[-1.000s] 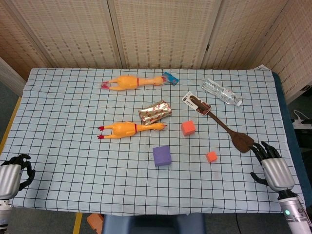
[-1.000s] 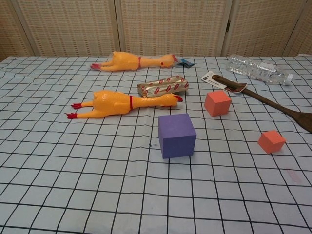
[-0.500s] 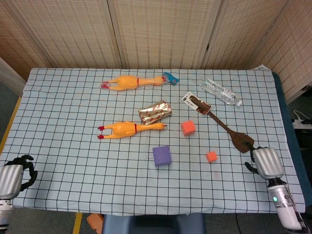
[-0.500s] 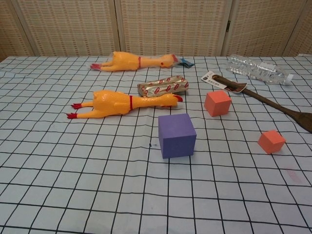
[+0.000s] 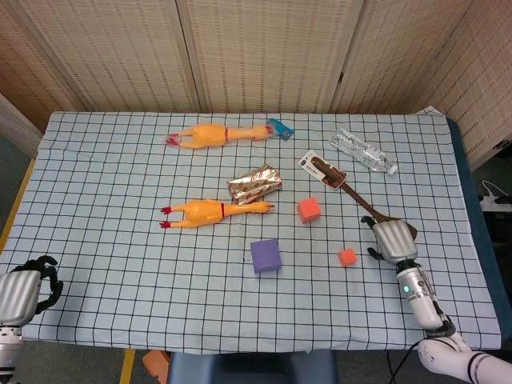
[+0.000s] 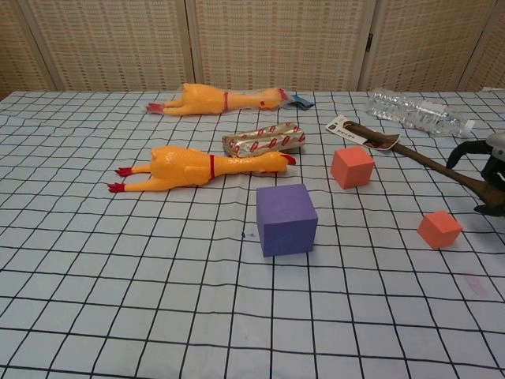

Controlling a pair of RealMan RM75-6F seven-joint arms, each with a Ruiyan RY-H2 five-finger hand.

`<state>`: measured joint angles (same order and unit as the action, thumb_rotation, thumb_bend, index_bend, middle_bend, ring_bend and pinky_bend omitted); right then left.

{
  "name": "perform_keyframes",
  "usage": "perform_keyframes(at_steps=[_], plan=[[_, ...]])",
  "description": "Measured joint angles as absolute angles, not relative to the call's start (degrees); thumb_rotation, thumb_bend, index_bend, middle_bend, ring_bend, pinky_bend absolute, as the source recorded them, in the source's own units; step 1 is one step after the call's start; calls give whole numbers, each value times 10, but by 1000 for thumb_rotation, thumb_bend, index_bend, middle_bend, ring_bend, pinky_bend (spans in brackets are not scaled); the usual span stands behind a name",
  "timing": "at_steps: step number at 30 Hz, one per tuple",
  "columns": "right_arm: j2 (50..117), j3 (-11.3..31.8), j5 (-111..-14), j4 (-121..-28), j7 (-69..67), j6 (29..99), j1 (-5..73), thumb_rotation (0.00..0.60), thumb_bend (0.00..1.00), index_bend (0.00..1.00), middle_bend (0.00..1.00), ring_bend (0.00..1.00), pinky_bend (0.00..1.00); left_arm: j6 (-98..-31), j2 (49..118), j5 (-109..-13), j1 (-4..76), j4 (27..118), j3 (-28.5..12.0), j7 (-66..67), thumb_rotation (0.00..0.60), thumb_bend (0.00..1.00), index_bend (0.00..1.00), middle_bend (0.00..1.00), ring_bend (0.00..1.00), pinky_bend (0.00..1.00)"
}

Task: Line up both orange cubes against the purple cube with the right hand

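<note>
- The purple cube (image 5: 266, 255) is a matte, foam-looking block sitting flat on the checked tablecloth (image 5: 104, 184) near the middle front. It is the biggest of the three cubes, and its faces are turned slightly off the grid lines.
- The larger orange cube (image 5: 309, 210) lies at about 1 o'clock from the purple one, apart from it, with one corner towards the front edge.
- The small orange cube (image 5: 346, 257) sits at 3 o'clock from the purple cube, well apart, also a little skewed to the grid.
- Being cubes, none of them has a long axis to speak of.
- The right hand (image 5: 392, 240) hangs over the blade end of the brown wooden spatula (image 5: 352, 192), back of the hand up, dark fingers (image 6: 467, 150) curled downwards and parted, with nothing in them.
- The small orange cube is just beside that hand, at about 8 o'clock from it, not touching. The larger orange cube is further off at 10 o'clock.
- The left hand (image 5: 22, 291) is at the front left corner of the table, fingers curled in around nothing.
- Farther back lie two rubber chickens (image 5: 214, 211), a foil-wrapped packet (image 5: 254, 184) and a clear plastic bottle (image 5: 364, 152).
</note>
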<state>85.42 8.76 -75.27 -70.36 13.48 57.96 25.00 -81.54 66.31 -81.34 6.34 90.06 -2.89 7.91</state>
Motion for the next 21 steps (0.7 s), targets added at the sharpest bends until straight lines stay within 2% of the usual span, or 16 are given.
perform_keyframes(at_steps=[12,21], plan=[[901,115,-728,-666,114,547,302,600,128,295,850,770,814,-803,661,-807,67,902,-27,78,600,406,262,344,356,491],[950,133,-702,-584,93,509,342,600,128,295,850,770,814,-804,661,-808,67,903,-25,87,600,407,262,346,358,492]])
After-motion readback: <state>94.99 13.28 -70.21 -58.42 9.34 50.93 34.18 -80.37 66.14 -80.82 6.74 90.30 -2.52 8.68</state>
